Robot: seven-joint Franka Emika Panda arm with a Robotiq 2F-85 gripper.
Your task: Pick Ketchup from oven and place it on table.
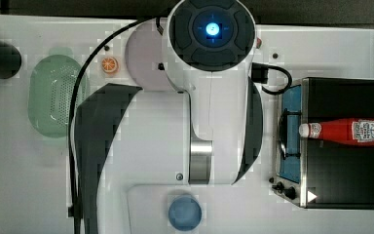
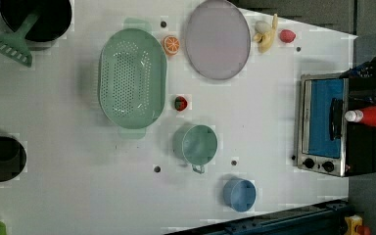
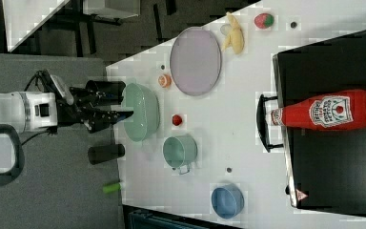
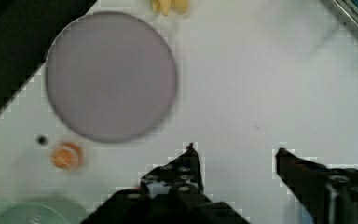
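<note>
The Ketchup (image 1: 345,130) (image 2: 374,116) (image 3: 329,110), a red squeeze bottle with a white cap, lies on its side on the black top of the oven (image 1: 341,170) (image 2: 323,122) (image 3: 333,162). Its cap points toward the oven's door handle. The oven door is closed. My gripper (image 4: 235,150) is open with nothing between its fingers, hanging well above the white table (image 4: 261,84) (image 2: 274,122). In the right view the gripper (image 3: 121,114) sits far to the right view's left, by the green colander and far from the bottle.
On the table are a pale purple plate (image 2: 218,39) (image 4: 109,77), a green colander (image 2: 132,78), a green cup (image 2: 198,144), a blue bowl (image 2: 239,194), an orange slice (image 2: 171,44), a banana (image 2: 267,35) and a small red fruit (image 2: 180,103). Black pots stand at the left view's left edge.
</note>
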